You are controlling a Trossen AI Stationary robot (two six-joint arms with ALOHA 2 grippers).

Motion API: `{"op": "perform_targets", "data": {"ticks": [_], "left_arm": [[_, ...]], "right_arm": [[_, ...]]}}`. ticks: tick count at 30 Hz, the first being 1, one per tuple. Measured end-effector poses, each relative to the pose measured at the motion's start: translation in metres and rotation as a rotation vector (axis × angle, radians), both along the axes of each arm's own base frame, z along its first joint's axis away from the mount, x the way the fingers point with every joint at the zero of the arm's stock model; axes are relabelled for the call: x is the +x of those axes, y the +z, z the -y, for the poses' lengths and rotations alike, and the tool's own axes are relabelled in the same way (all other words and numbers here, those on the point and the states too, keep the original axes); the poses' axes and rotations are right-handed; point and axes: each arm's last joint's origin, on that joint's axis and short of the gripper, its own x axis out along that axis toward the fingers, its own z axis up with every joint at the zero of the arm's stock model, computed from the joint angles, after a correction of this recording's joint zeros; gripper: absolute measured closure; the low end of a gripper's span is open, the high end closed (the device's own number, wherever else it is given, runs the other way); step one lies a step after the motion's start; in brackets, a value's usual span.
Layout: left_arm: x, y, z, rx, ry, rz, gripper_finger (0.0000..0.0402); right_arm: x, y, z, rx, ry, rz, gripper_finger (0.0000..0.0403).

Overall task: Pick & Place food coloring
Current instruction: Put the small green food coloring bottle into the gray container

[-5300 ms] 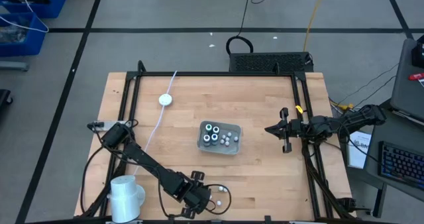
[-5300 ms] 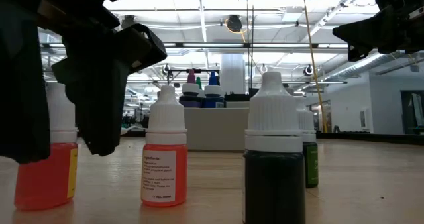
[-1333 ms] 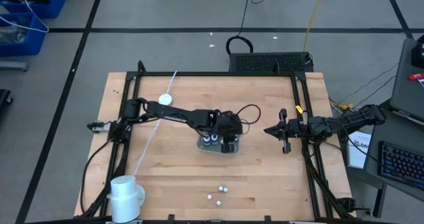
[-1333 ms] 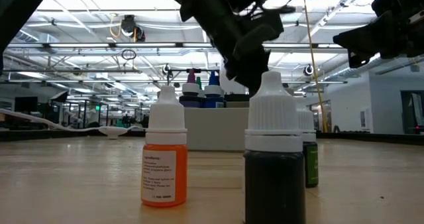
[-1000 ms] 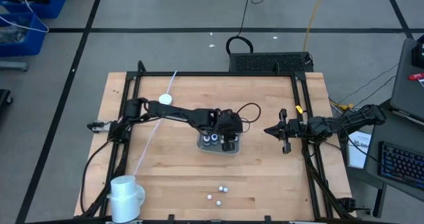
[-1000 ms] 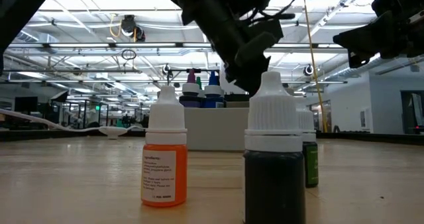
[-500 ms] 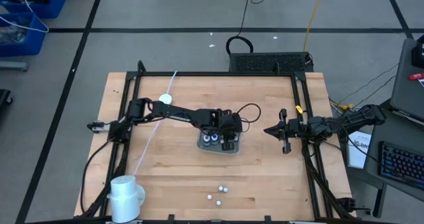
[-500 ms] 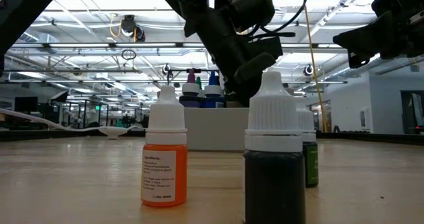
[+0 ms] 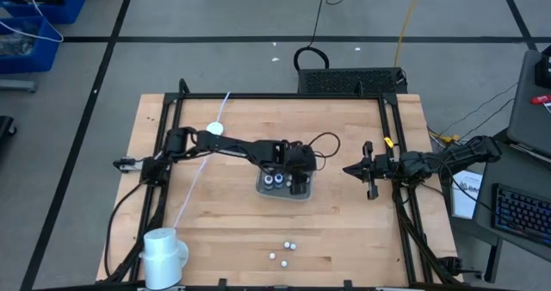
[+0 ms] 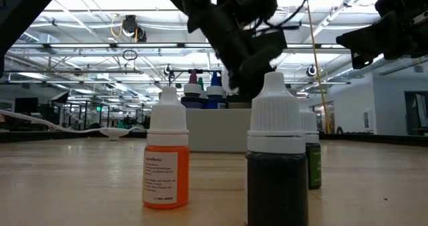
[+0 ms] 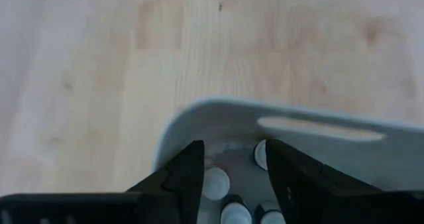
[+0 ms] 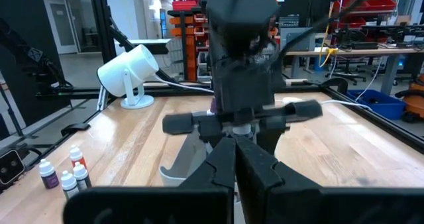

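- The dark left arm reaches from the table's left edge across the light wooden table (image 9: 224,213), its left gripper (image 9: 298,182) poised over the shallow grey plastic tray (image 9: 262,186) at the centre.
- In the left wrist view its two dark fingers (image 11: 187,173) stand parted above the tray's floor, nothing between them; white bottle caps (image 11: 215,183) show below and between them inside the tray.
- The right arm waits at the table's right side, its right gripper (image 9: 355,168) pinched closed and empty, pointing towards the tray.
- Four small food coloring bottles (image 9: 284,250) with white caps remain on the near part of the table, well apart from the tray; the low view shows an orange one (image 10: 166,156), a dark one (image 10: 277,152) and a green one partly hidden behind it.
- A white cylindrical lamp (image 9: 164,254) sits at the near left corner; a white round puck (image 9: 214,129) with a cable lies near the far left.
- Five seconds earlier the left gripper was down beside the loose bottles, then five in number; a second ago it was over the tray with its fingers closer together, and they have since spread.
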Motion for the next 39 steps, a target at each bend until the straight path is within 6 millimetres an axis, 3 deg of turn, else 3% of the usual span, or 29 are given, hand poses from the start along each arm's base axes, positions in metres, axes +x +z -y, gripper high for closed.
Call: {"op": "perform_targets", "data": {"ticks": [2, 5, 9, 14, 16, 18, 20, 23, 26, 30, 33, 39], "left_arm": [[-0.001, 0.018, 0.003, -0.002, -0.003, 0.013, 0.0233], [-0.01, 0.062, 0.012, -0.001, -0.024, 0.029, 0.0232], [-0.04, 0.12, 0.032, 0.015, -0.098, 0.008, 0.0233], [-0.115, 0.184, 0.053, 0.083, -0.183, 0.145, 0.0256], [-0.151, 0.19, 0.054, 0.11, -0.153, 0.2, 0.0272], [-0.188, 0.183, 0.052, 0.116, -0.091, 0.284, 0.0289], [-0.222, 0.163, 0.046, 0.106, -0.055, 0.374, 0.0309], [-0.265, 0.109, 0.035, 0.078, -0.045, 0.479, 0.0344], [-0.294, 0.06, 0.023, 0.027, 0.023, 0.612, 0.0386], [-0.318, 0.027, 0.017, -0.004, 0.001, 0.857, 0.0393], [-0.331, 0.01, 0.011, 0.087, -0.031, 0.913, 0.0397], [-0.348, 0.016, -0.002, 0.137, 0.003, 0.926, 0.0398]], "right_arm": [[0.0, 0.0, 0.0, -0.001, 0.0, 0.0, 0.0403], [0.0, 0.0, 0.0, -0.004, 0.0, 0.0, 0.0403], [0.0, 0.0, 0.0, -0.023, 0.0, 0.0, 0.0403], [0.0, 0.0, 0.0, -0.011, 0.0, -0.004, 0.0403], [0.001, -0.001, 0.0, -0.011, -0.003, -0.008, 0.0403], [0.001, -0.002, 0.0, -0.011, -0.003, -0.018, 0.0403], [0.001, -0.002, 0.0, -0.005, -0.003, -0.02, 0.0403], [0.002, -0.001, 0.0, -0.008, -0.014, -0.013, 0.0403], [0.002, 0.0, 0.001, -0.013, -0.065, -0.003, 0.0403], [0.002, 0.0, 0.004, -0.026, -0.151, -0.007, 0.0403], [0.002, 0.0, 0.005, -0.027, -0.188, -0.008, 0.0403], [0.002, -0.003, 0.003, 0.0, -0.129, -0.033, 0.0403]]}}
